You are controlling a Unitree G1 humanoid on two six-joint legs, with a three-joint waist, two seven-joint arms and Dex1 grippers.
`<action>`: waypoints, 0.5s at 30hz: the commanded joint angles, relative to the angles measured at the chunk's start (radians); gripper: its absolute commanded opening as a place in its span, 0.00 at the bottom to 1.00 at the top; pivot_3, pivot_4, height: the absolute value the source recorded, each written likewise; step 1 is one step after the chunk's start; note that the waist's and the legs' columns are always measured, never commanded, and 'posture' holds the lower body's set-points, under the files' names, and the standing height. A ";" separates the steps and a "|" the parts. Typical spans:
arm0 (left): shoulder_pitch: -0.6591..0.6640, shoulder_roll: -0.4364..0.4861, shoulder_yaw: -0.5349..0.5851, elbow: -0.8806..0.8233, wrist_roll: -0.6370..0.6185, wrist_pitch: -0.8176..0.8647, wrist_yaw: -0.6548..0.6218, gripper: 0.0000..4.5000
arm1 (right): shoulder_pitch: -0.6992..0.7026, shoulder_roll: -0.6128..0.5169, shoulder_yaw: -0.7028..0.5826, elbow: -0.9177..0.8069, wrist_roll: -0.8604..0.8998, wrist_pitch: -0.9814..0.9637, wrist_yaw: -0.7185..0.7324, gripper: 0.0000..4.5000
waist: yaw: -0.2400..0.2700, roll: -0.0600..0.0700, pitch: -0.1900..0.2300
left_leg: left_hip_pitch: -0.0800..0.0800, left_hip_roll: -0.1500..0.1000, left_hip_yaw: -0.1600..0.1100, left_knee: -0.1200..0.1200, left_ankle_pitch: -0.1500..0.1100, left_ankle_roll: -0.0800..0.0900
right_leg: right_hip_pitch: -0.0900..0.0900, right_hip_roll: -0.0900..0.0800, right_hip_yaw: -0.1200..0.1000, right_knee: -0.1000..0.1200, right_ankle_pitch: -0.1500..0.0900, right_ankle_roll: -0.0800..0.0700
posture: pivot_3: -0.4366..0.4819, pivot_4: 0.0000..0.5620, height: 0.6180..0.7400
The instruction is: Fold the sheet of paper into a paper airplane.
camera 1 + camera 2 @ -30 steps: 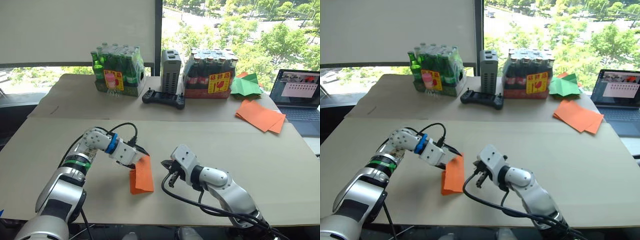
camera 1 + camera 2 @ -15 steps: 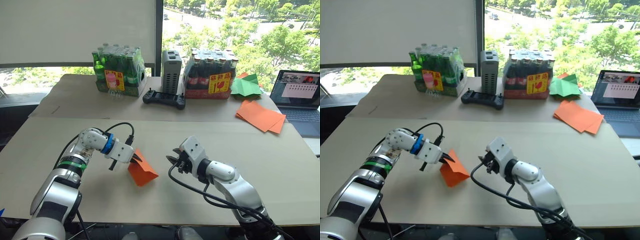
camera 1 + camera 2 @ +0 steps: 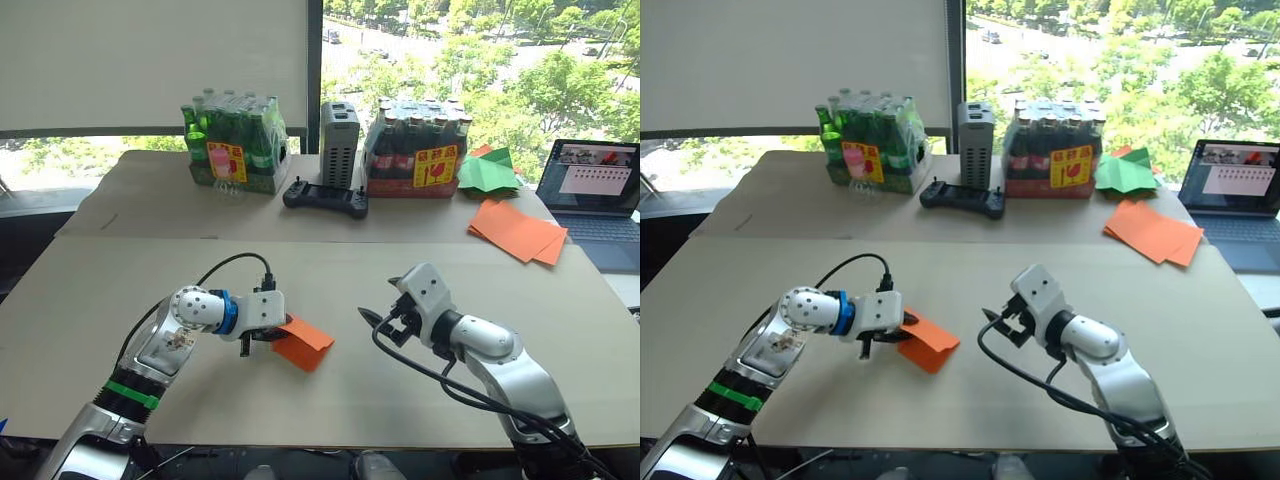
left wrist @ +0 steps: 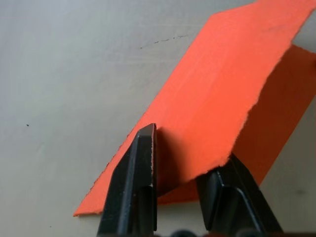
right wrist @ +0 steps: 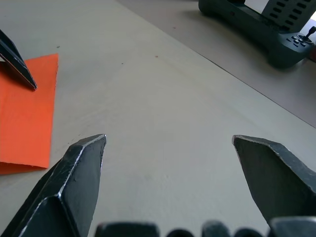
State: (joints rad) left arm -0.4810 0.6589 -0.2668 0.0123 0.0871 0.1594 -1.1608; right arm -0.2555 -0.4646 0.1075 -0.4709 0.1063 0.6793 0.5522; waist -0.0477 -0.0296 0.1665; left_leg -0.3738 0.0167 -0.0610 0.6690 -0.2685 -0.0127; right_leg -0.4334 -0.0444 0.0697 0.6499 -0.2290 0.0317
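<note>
Head views: left tool (image 3: pixel 268 338) opens at folded sheet of paper (image 3: pixel 303 342), now lowered flat onto worktop (image 3: pixel 330 270); right tool (image 3: pixel 382 322) moved away rightward | left wrist: fingers (image 4: pixel 143 177) apart at fold | right wrist: spread wide, empty.

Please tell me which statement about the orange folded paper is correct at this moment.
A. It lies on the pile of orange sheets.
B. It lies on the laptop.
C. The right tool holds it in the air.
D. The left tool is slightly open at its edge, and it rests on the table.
D: the left tool has its two black fingers slightly open at the edge of the sheet of paper, which rests on the table, while the right tool is open and apart from it.
</note>
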 commanded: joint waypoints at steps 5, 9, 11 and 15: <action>0.026 0.100 0.187 -0.203 -0.252 0.199 -0.071 0.55 | 0.048 -0.017 -0.020 -0.130 0.124 0.013 0.081 1.00 | 0.002 0.000 0.000 | -0.001 0.000 0.000 0.000 0.000 0.000 | 0.000 0.000 0.000 -0.001 0.000 0.000 | 0.48 0.27 0.94; 0.081 0.168 0.298 -0.254 -0.417 0.350 -0.117 0.55 | 0.073 -0.017 0.060 -0.232 0.182 0.037 0.114 1.00 | -0.004 0.000 0.000 | 0.000 0.001 0.000 0.000 0.000 0.000 | 0.000 0.000 0.000 -0.001 0.000 0.000 | 0.48 0.27 0.94; 0.143 0.200 0.344 -0.257 -0.469 0.396 -0.127 0.55 | 0.049 -0.002 0.153 -0.215 0.115 0.014 0.077 1.00 | -0.009 0.000 0.000 | 0.001 0.001 0.000 0.000 0.000 0.000 | 0.001 0.000 0.000 0.000 0.000 0.000 | 0.48 0.27 0.94; 0.202 0.199 0.370 -0.239 -0.478 0.387 -0.078 0.55 | 0.023 0.017 0.252 -0.166 0.042 -0.013 0.033 1.00 | -0.012 0.000 0.000 | 0.004 0.001 0.000 0.000 0.000 0.000 | 0.004 0.000 0.000 0.000 0.000 0.000 | 0.48 0.27 0.94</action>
State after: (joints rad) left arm -0.2778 0.8523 0.0694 -0.2199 -0.3780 0.5611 -1.2618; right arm -0.2200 -0.4498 0.3393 -0.6304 0.1762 0.6983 0.6003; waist -0.0602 -0.0298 0.1668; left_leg -0.3696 0.0178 -0.0607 0.6689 -0.2686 -0.0126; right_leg -0.4295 -0.0441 0.0693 0.6489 -0.2294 0.0320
